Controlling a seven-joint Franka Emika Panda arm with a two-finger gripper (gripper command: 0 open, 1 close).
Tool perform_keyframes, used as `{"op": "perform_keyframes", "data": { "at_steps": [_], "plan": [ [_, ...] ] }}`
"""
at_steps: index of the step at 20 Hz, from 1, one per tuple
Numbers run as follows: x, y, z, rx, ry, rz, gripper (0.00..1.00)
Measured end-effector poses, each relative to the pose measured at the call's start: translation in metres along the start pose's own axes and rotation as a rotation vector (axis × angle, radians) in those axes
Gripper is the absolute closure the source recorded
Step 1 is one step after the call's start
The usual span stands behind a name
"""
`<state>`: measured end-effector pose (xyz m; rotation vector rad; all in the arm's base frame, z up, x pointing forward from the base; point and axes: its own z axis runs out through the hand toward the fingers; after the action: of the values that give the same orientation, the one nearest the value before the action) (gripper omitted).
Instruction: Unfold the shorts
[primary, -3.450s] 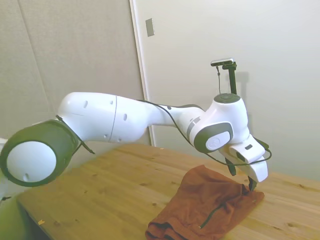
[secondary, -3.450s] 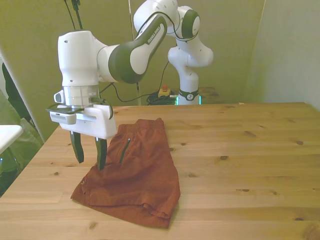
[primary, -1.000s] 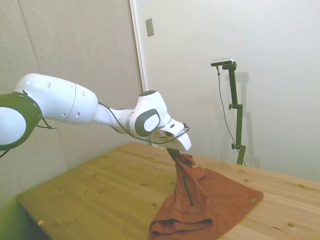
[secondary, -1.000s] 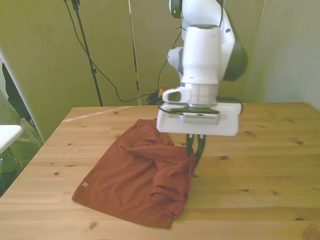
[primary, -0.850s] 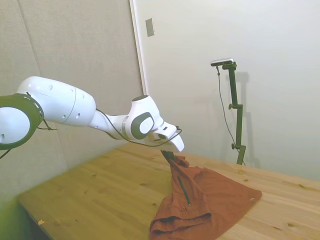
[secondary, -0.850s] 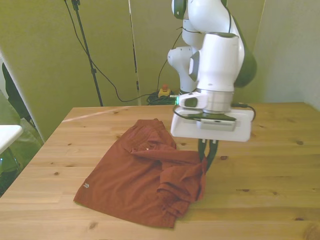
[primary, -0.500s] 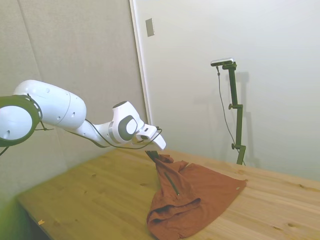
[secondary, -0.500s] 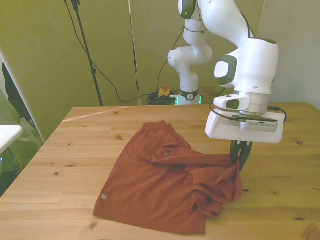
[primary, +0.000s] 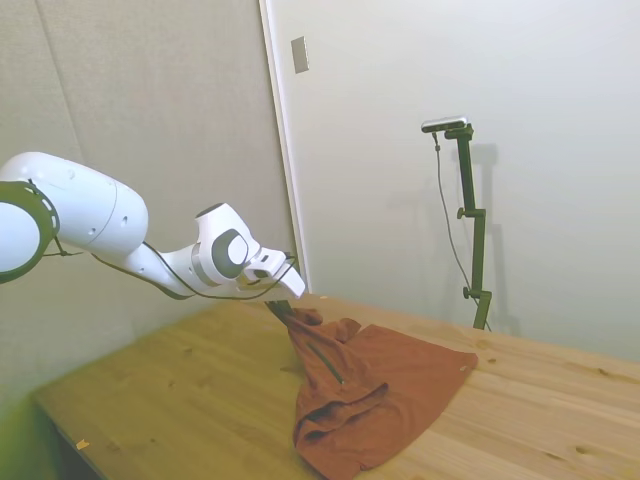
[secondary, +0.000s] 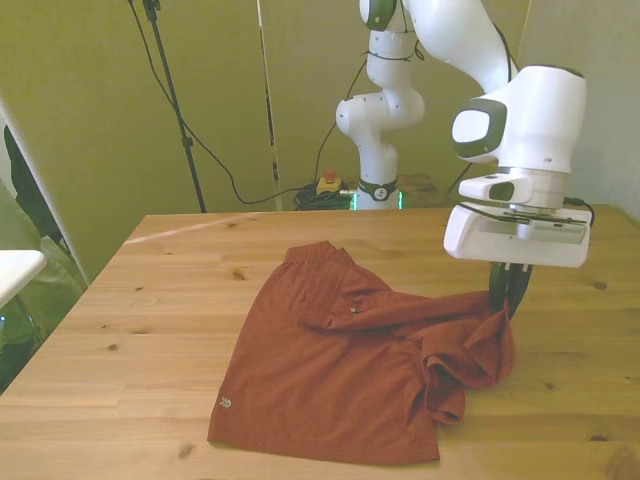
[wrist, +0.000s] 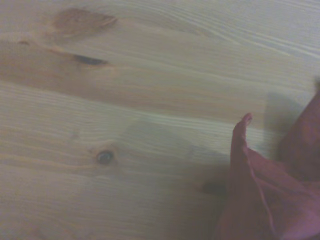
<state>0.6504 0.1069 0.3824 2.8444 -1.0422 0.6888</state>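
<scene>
In the front view, a dark tripod stand (secondary: 170, 95) rises behind the wooden table (secondary: 120, 330) at the left, a black cable draping from it toward the floor, where a small red-and-yellow button box (secondary: 327, 184) sits beside the white robot base (secondary: 378, 130). Nothing blocks the rust-orange shorts (secondary: 340, 370), which lie mostly flat across the middle of the pine planks, soft and wrinkled, with a small pale logo (secondary: 226, 404) near the front hem. Toward the front view's right the fabric bunches into loose folds and rises to a peak, where the gripper (secondary: 508, 292) pinches its edge between dark fingers pressed together on the cloth, lifting that corner off the wood. In the side view the shorts (primary: 380, 385) hang tentlike from the gripper (primary: 280, 311), a thin dark seam running down the raised part. The wrist view shows knotted, grained table planks (wrist: 125, 125) and a blurred fold of shorts (wrist: 270, 195).
</scene>
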Motion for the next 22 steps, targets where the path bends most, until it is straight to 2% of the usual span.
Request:
{"op": "perform_keyframes", "data": {
  "at_steps": [3, 4, 13, 18, 22],
  "plan": [
    [-0.009, -0.011, 0.016, -0.01, -0.009, -0.016, 1.0],
    [-0.011, -0.015, 0.018, -0.013, -0.011, -0.019, 0.0],
    [-0.006, -0.029, -0.005, -0.038, -0.011, -0.021, 0.0],
    [0.007, -0.035, -0.038, -0.036, -0.001, -0.005, 0.0],
    [0.028, -0.014, -0.076, -0.072, -0.003, 0.02, 0.0]
  ]
}}
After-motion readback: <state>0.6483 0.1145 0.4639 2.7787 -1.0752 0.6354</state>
